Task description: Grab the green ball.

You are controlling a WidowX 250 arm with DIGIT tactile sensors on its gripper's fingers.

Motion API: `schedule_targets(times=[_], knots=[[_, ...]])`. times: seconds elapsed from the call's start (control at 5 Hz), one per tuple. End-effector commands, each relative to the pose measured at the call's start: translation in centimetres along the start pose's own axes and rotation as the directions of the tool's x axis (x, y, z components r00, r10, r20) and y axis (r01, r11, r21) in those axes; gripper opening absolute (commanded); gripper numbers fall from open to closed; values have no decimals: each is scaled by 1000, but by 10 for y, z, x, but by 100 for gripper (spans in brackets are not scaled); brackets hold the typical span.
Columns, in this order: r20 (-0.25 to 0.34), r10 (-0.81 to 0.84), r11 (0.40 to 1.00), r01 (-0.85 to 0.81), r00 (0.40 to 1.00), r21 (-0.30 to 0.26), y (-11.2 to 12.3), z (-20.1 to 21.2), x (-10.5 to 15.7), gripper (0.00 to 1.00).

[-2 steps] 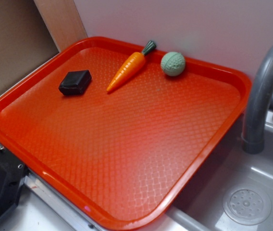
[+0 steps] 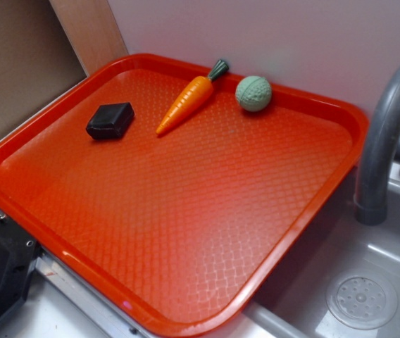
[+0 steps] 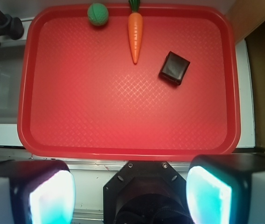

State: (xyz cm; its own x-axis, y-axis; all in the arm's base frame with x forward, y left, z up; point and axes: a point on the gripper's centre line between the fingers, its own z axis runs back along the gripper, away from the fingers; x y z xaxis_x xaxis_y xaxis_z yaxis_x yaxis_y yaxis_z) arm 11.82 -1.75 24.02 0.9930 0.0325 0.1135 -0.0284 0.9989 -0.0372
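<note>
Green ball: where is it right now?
The green ball lies on the red tray at its far rim, right of the carrot in the exterior view, untouched.

Toy kitchen: grey sink [image 2: 369,282], faucet [image 2: 386,134], red tray [image 2: 186,211].

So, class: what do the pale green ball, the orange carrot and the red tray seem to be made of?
Pale green ball: likely matte rubber or foam, dimpled and grooved. Orange carrot: smooth, slightly shiny plastic. Red tray: hard plastic, with glossy rim and textured floor.
</note>
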Motion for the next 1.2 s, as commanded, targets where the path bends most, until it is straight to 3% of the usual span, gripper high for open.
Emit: schedule_targets(times=[0.0,0.2,0.4,0.6,0.8,1.0], knots=[[217,-259,965,242,941,103,0,-82,98,100],[319,-350,936,338,881,97,-12,-110,145,100],[373,-373,926,367,850,89,-24,-138,183,100],[377,-362,927,371,852,50,-32,-163,208,100],[355,-325,927,370,877,-66,-54,-185,214,100],[327,-315,927,363,891,-97,-77,-201,214,100]])
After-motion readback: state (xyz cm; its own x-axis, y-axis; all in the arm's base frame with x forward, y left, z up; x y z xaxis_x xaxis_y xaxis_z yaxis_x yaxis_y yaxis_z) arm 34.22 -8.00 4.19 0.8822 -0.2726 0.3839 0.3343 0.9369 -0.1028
